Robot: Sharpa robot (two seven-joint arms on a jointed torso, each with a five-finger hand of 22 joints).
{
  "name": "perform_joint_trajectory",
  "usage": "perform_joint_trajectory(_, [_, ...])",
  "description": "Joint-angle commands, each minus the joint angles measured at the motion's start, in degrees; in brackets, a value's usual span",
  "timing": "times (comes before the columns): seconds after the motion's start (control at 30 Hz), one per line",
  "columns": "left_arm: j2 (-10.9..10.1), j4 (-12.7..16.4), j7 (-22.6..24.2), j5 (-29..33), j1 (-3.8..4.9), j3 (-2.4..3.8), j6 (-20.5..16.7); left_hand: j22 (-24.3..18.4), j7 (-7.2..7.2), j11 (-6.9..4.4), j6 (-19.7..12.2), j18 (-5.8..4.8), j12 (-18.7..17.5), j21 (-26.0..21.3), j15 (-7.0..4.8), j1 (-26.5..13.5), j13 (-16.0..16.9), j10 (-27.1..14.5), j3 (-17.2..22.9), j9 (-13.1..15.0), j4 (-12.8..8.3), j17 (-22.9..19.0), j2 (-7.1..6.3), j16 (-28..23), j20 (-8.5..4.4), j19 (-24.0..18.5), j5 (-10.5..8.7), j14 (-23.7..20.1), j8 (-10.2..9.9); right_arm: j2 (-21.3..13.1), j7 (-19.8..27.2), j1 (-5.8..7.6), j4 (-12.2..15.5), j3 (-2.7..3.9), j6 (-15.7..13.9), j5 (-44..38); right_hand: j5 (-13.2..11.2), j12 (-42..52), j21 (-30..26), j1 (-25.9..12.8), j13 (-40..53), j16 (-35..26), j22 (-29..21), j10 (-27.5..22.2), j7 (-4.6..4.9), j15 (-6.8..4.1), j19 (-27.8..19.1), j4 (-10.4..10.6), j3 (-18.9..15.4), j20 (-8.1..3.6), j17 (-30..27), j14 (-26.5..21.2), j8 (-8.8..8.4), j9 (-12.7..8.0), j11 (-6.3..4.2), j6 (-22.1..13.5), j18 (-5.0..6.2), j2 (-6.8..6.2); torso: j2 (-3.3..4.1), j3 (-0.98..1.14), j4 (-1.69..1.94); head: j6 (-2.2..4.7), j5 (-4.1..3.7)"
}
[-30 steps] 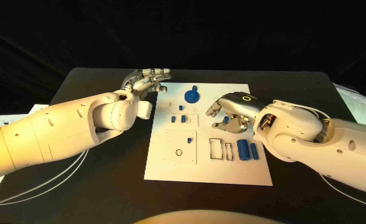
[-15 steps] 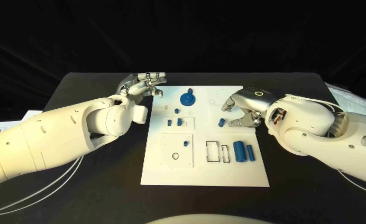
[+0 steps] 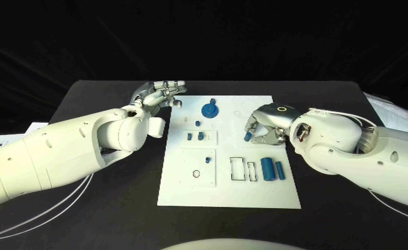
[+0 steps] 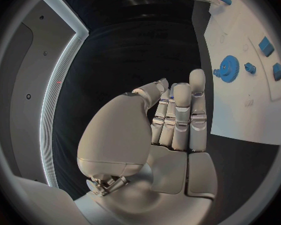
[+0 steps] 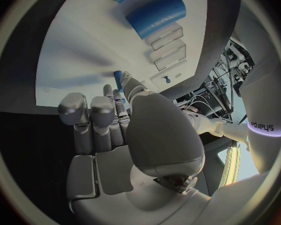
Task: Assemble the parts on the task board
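Note:
The white task board [image 3: 229, 194] lies mid-table. My right hand [image 3: 265, 126] hovers over its right side, thumb and a finger parted around a small blue peg [image 3: 247, 136] low against the board; the right wrist view shows that peg [image 5: 118, 78] at the fingertips. A blue gear [image 3: 210, 109] sits near the board's far edge, with small blue pegs [image 3: 194, 136] below it. Two blue cylinders [image 3: 273, 168] lie at the near right beside empty slots [image 3: 244, 169]. My left hand [image 3: 161, 92] is off the board's far left corner, fingers straight and holding nothing.
The black table [image 3: 111, 203] surrounds the board. White cables [image 3: 51, 209] trail at the left under my left arm. In the left wrist view, the gear [image 4: 228, 66] and the board [image 4: 240, 110] lie beyond my left hand [image 4: 172, 120].
The camera has shifted. My right hand has brought its fingers down around the small blue peg. The left hand has stayed put.

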Motion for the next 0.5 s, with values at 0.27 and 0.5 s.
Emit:
perform_joint_trajectory(0.27, [0.08, 0.14, 0.78, -0.27, 0.02, 0.04, 0.49, 0.12, -0.05, 0.02, -0.38, 0.55, 0.59, -0.13, -0.11, 0.32, 0.1, -0.46, 0.07, -0.05, -0.33, 0.02, -0.03, 0.07, 0.28, -0.22, -0.35, -0.36, 0.46, 1.57, 2.35, -0.53, -1.15, -0.06, 0.57, 0.72, -0.82, -0.25, 0.95, 1.98, -0.16, 0.62, 1.0, 3.44, 0.65, 0.15, 1.12, -0.39, 5.15, 0.05, 0.49, 0.57, 0.42, 0.19, 0.19, 2.64, 0.57, 1.04, -0.03, 0.0, 0.0, -0.41, 0.38])
perform_joint_trajectory(0.5, [0.08, 0.12, 0.81, -0.27, 0.02, 0.04, 0.49, 0.12, -0.05, 0.02, -0.38, 0.55, 0.59, -0.13, -0.11, 0.32, 0.1, -0.46, 0.07, -0.05, -0.33, 0.02, -0.03, 0.07, 0.28, -0.22, -0.35, -0.36, 0.46, 1.94, 2.61, -0.74, -1.6, -0.07, 0.49, 0.99, -0.84, -0.55, 1.37, 1.74, -0.14, 1.06, 1.54, 5.28, 0.67, -0.06, 1.42, -0.5, 7.26, -0.07, 0.95, 0.61, 0.63, 0.32, -0.05, 4.15, 0.49, 0.5, -0.02, -0.03, -0.04, -0.48, 0.46])
